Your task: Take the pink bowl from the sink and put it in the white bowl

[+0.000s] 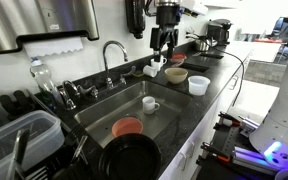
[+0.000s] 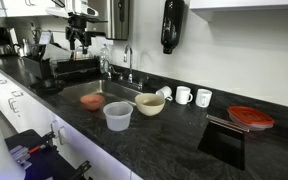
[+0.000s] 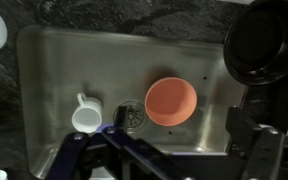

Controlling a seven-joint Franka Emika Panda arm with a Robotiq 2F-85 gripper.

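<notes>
The pink bowl (image 3: 171,101) lies upright on the floor of the steel sink (image 3: 44,60), next to the drain; it also shows in both exterior views (image 1: 127,127) (image 2: 92,101). The white bowl (image 1: 176,75) (image 2: 150,104), cream with a darker inside, stands on the black counter beside the sink. My gripper (image 1: 164,45) (image 2: 79,40) hangs high above the sink and counter, open and empty. In the wrist view its fingers (image 3: 169,155) frame the bottom edge, well above the pink bowl.
A small white mug (image 3: 87,117) (image 1: 150,103) stands in the sink. A big black pan (image 3: 264,45) (image 1: 129,158) sits at the sink's end. A straight-sided cup (image 1: 198,85) (image 2: 118,116) stands near the white bowl. The faucet (image 1: 112,55) and white mugs (image 2: 184,95) line the back.
</notes>
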